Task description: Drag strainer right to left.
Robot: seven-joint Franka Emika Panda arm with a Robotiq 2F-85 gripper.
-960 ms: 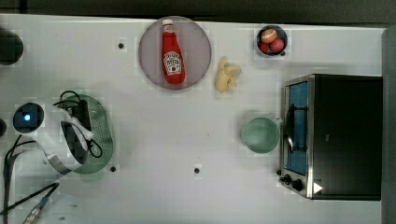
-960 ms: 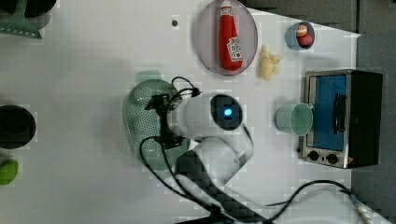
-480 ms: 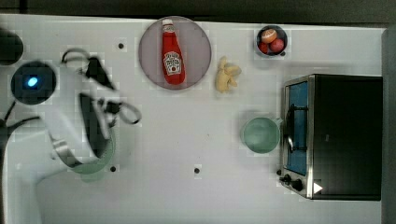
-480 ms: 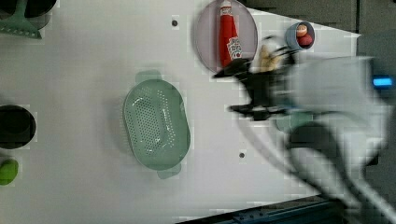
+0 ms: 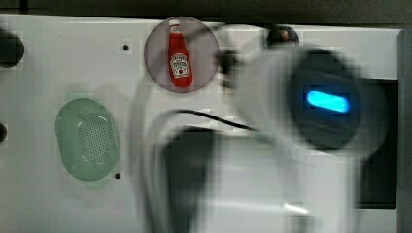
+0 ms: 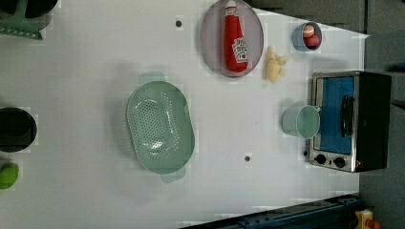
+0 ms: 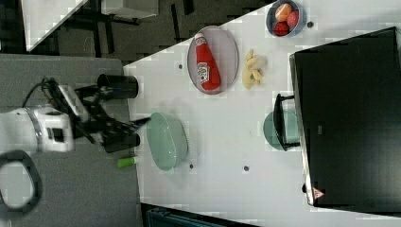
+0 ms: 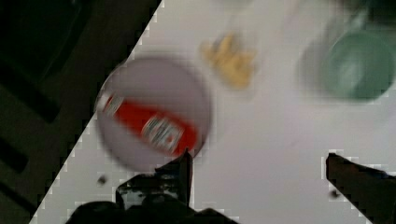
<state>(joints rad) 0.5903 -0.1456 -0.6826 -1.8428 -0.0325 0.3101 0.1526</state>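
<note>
**Gripper spread wide, well clear of the strainer**

In the wrist view the gripper (image 8: 257,172) hangs with its two fingers (image 8: 184,175) wide apart and nothing between them, above the white table (image 8: 261,116) near the plate (image 8: 154,112). The strainer (image 6: 160,126) lies alone, well apart from the gripper, towards the top view's left (image 5: 87,139).

Count: one strainer, one ketchup bottle (image 6: 235,40) lying on the one plate, one green cup (image 6: 301,121), one toaster oven (image 6: 348,121), one bowl of fruit (image 6: 307,36).

The left view gives the cup, oven and bowl unobstructed; in the top view the blurred arm (image 5: 311,107) covers that side.
</note>
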